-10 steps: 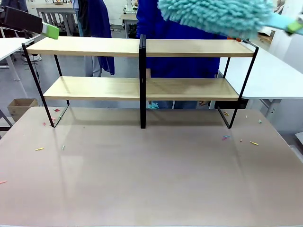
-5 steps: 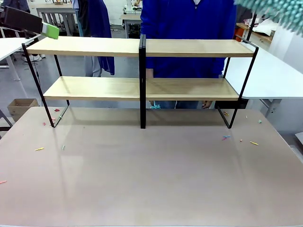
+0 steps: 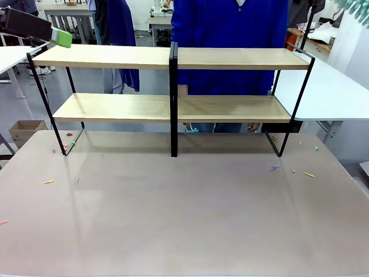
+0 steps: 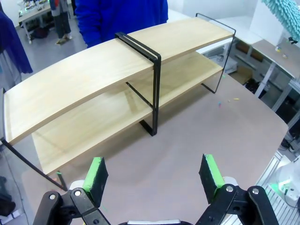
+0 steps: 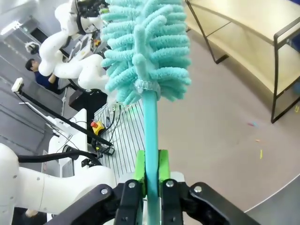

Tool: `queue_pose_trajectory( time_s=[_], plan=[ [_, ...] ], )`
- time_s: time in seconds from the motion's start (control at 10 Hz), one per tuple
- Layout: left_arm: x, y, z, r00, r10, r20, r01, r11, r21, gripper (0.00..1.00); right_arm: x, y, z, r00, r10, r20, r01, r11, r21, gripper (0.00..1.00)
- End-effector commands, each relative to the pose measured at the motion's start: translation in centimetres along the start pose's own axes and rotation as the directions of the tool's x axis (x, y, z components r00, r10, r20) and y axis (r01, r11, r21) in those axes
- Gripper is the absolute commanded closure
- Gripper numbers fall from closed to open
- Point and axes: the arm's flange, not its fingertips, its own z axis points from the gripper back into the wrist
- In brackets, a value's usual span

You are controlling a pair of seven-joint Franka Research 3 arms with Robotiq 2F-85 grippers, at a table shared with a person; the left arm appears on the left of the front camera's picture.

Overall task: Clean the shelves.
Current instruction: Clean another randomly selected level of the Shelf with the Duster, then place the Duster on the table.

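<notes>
- We see the shelves (image 3: 173, 83) standing at the far half of the brown table (image 3: 184, 219), with their long axis running left to right across the front view, parallel to the table's far edge.
- Their two light-wood boards lie level, one above the other, in a thin black frame, and a black post (image 3: 173, 98) splits them in the middle.
- In the left wrist view the shelves (image 4: 117, 89) run diagonally, from the lower left up to the upper right, and both boards look bare.
- A person in a blue top (image 3: 230, 34) stands just behind the shelves, at the far side of the table.
- Our left gripper (image 4: 154, 176) hangs near the left end of the shelves with its green pads (image 4: 96, 174) spread wide apart; nothing sits between them and they touch nothing.
- In the front view that left gripper (image 3: 60, 37) sits just above the left end of the top board.
- Our right gripper (image 5: 151, 171) is clamped tight on the teal handle of a fluffy duster (image 5: 145, 51), whose handle rises straight up between the pads to the shaggy head.
- The duster points away from the wrist, well apart from the shelves (image 5: 253, 37) seen at the upper right of the right wrist view.
- A tip of the duster (image 3: 360, 8) shows at the top right corner of the front view.
- Small coloured scraps (image 3: 277, 168) lie scattered on the table near the feet of the shelves.
</notes>
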Motion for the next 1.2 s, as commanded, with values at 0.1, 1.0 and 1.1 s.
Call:
queue_pose_trajectory(
  time_s=[0.1,1.0,1.1],
  plan=[
    [-0.2,0.1,0.0,1.000,-0.002,0.002,0.002,1.000,-0.007,0.00,0.2,0.4,-0.1,1.000,0.004,-0.029,-0.004,1.000,-0.002,0.87],
    [2.5,-0.5,-0.2,0.995,-0.001,-0.097,-0.015,0.986,-0.163,0.00,0.6,0.4,-4.2,0.958,0.026,-0.285,-0.051,0.995,-0.080,0.87],
    [1.9,1.5,-1.9,0.976,0.046,-0.213,-0.110,0.947,-0.301,0.00,0.9,-2.1,-8.8,0.883,-0.051,-0.466,-0.014,0.991,-0.134,0.87]
  ],
)
